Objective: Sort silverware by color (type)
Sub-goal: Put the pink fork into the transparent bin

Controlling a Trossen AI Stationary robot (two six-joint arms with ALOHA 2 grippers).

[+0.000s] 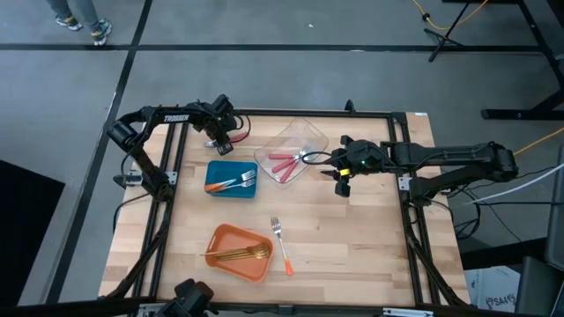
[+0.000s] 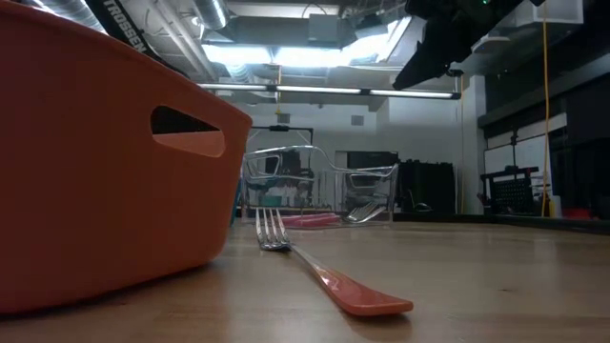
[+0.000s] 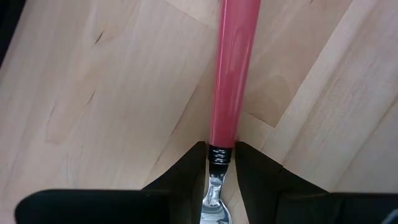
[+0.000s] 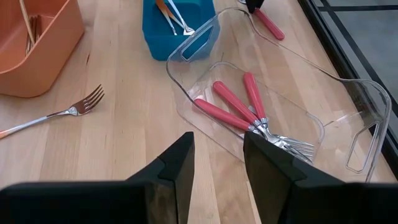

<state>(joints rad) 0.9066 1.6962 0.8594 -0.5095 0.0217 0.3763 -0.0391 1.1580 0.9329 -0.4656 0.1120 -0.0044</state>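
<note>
A fork with a pink handle (image 3: 233, 68) lies at the table's far left, and my left gripper (image 3: 221, 154) points down on it and is open around it (image 1: 231, 141). My right gripper (image 4: 217, 165) hangs open in the air beside the clear container (image 1: 308, 139), which holds three pink-handled forks (image 4: 239, 102). The blue container (image 1: 212, 173) holds orange-handled forks (image 1: 236, 182). Gold forks (image 1: 240, 254) lie in the orange container (image 1: 225, 236). One orange-handled fork (image 1: 281, 246) lies flat on the wood near the front. My left gripper has the fork's neck (image 3: 219, 155), at the dark collar where the pink handle meets the metal, between its two open fingertips (image 3: 189, 163). The fingers come from above and lie across the fork. The handle (image 4: 271, 25) runs out low along the wood; whether it rests there I cannot tell.
The loose orange-handled fork (image 2: 329, 281) lies just right of the orange container (image 2: 105, 162) in the low view. Bare wood spreads over the table's right half and front right. Black frame rails (image 1: 407, 220) run along the table's sides.
</note>
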